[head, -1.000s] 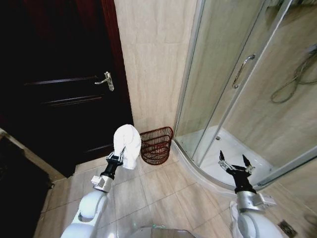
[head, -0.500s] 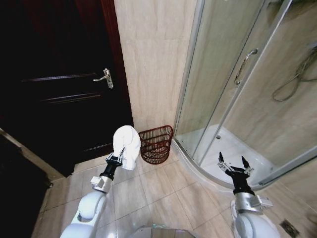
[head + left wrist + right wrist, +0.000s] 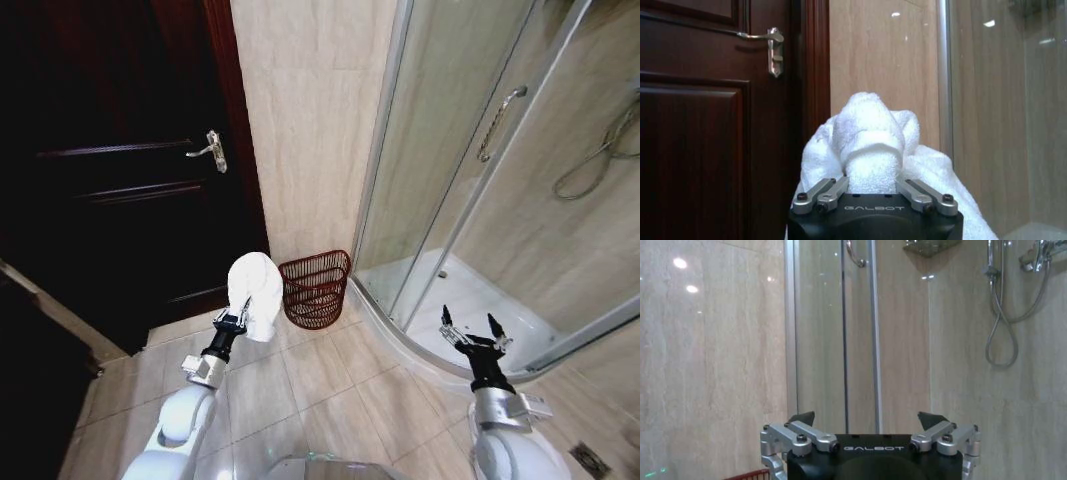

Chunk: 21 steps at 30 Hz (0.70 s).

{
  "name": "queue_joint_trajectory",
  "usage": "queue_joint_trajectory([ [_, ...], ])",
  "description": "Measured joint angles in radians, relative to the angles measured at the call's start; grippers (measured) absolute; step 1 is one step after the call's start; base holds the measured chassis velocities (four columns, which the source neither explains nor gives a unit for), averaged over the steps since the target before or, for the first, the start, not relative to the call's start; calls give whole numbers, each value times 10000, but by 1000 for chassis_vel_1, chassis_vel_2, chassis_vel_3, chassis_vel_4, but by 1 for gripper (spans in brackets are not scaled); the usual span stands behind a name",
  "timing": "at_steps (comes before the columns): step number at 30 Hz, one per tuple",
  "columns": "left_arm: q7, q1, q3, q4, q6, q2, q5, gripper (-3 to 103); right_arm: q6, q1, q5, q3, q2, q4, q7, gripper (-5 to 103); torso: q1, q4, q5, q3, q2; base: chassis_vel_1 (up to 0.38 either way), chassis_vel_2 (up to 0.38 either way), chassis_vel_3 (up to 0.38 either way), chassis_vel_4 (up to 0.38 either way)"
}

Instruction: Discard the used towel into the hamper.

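white towel [image 3: 256, 294]: bunched into a tall lump, rising above my left hand, its folds draping down on both sides of my fingers in the left wrist view.
left hand [image 3: 231, 322]: clamped around the lower part of the towel, held up in front of me over the floor, just beside the hamper and to its left.
left fingers [image 3: 819, 193]: pressed against the towel's rolled middle from both sides.
hamper [image 3: 315, 291]: dark red-brown wire basket with horizontal bands, standing on the floor with its flat back toward the wall, between the door and the shower. the towel is beside it, not over its opening, as far as i can tell from the head view.
right hand [image 3: 472, 334]: spread wide and holding nothing, raised on my right in front of the shower's curved base, well apart from the hamper.
right fingers [image 3: 800, 431]: splayed to both sides in the right wrist view, with the glass panels beyond them.
door [image 3: 120, 190]: dark wood, shut, with a metal handle [image 3: 209, 146], left of the hamper.
wall [image 3: 305, 120]: beige tile, running up behind the hamper.
shower [image 3: 500, 170]: glass enclosure with a curved white base, a hose hanging inside, right of the hamper.
floor [image 3: 300, 385]: beige tiles under both my arms.
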<state>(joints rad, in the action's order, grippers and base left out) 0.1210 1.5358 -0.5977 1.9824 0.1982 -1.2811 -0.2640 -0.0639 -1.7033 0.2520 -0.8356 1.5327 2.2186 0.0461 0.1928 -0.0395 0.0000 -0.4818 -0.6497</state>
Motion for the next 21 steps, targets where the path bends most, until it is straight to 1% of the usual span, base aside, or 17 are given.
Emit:
queue_joint_trajectory([
  [9, 74, -25, -14, -152, 80, 35, -53, 16, 58, 62, -279, 1, 64, 0, -79, 100, -133, 0, 0, 197, 330, 0, 0, 0, 0],
  [13, 75, -59, -13, -267, 219, 33, -64, 16, 53, 92, -385, 13, 83, -19, -113, 100, -200, -1, 0, 279, 479, 0, 0, 0, 0],
  [17, 395, -79, -13, -360, 726, 41, -167, 16, 153, 13, -408, 23, 99, -23, -106, 100, -252, -1, 0, 371, 622, 0, 0, 0, 0],
  [19, 436, -76, -13, -359, 754, 41, -168, 16, 196, 7, -412, 23, 101, -20, -106, 100, -252, 0, 0, 373, 625, 0, 0, 0, 0],
  [21, 524, -83, 1, -340, 787, 15, -169, 16, 390, 20, -403, 18, 124, -3, -104, 100, -253, -1, 0, 379, 632, 0, 0, 0, 0],
])
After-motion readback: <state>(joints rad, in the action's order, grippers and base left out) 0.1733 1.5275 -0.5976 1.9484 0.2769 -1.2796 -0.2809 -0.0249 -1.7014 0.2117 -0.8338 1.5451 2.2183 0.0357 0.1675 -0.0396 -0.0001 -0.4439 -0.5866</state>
